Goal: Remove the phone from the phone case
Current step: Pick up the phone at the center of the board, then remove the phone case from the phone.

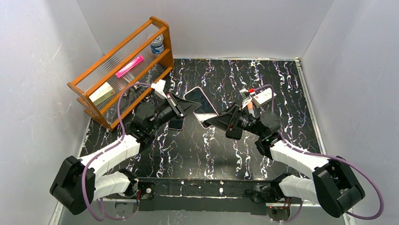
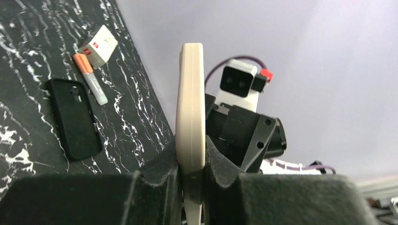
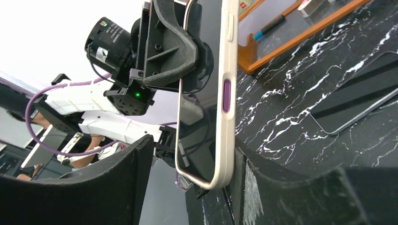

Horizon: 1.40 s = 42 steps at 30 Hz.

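Note:
A phone (image 3: pixel 202 93) with a dark screen sits in a cream case (image 3: pixel 228 117) that has a purple side button. It hangs above the table, screen up (image 1: pixel 204 103). My left gripper (image 1: pixel 193 108) is shut on one end of it, and the left wrist view shows the case edge (image 2: pixel 190 103) pinched between the fingers (image 2: pixel 159 173). My right gripper (image 3: pixel 192 164) is open around the opposite end (image 1: pixel 213 120). One finger (image 3: pixel 277 187) lies against the case back. The other finger (image 3: pixel 117 183) stands well off the screen.
An empty black phone case (image 2: pixel 75 119), an orange-capped marker (image 2: pixel 89 77) and a white box (image 2: pixel 99 46) lie on the marbled table. A dark flat phone-like slab (image 3: pixel 361 103) lies under the arms. A wooden shelf (image 1: pixel 124 70) stands at the far left.

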Tool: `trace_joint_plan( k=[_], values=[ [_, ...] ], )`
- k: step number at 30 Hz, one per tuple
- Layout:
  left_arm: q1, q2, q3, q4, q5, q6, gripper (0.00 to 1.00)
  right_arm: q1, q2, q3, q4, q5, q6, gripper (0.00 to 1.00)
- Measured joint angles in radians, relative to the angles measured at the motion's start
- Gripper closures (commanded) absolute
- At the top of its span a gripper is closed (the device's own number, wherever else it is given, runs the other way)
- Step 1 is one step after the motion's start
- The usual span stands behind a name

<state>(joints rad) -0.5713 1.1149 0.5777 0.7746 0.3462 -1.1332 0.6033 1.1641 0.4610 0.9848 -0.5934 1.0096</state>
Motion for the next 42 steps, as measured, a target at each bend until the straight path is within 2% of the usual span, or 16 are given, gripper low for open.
trace_joint_plan(
  k=[6,13,27,31,40,42],
  values=[
    [0.0,-0.029,-0.056,0.004,-0.131,-0.088,1.0,0.042,0.0,-0.04,0.014,0.084,-0.018,0.36],
    [0.003,-0.055,-0.08,0.019,-0.254,-0.143,1.0,0.109,0.032,-0.04,0.085,0.103,-0.02,0.42],
    [0.003,-0.055,-0.082,0.042,-0.274,-0.185,1.0,0.133,0.117,-0.015,0.178,0.161,-0.016,0.5],
    [0.003,-0.055,-0.093,0.057,-0.275,-0.195,1.0,0.133,0.135,-0.005,0.194,0.167,-0.014,0.59],
    [0.006,-0.059,-0.098,0.073,-0.279,-0.213,1.0,0.133,0.156,-0.005,0.208,0.173,-0.033,0.96],
    [0.006,-0.06,-0.098,0.077,-0.277,-0.217,1.0,0.133,0.161,-0.005,0.223,0.174,-0.048,0.99]
  ],
)
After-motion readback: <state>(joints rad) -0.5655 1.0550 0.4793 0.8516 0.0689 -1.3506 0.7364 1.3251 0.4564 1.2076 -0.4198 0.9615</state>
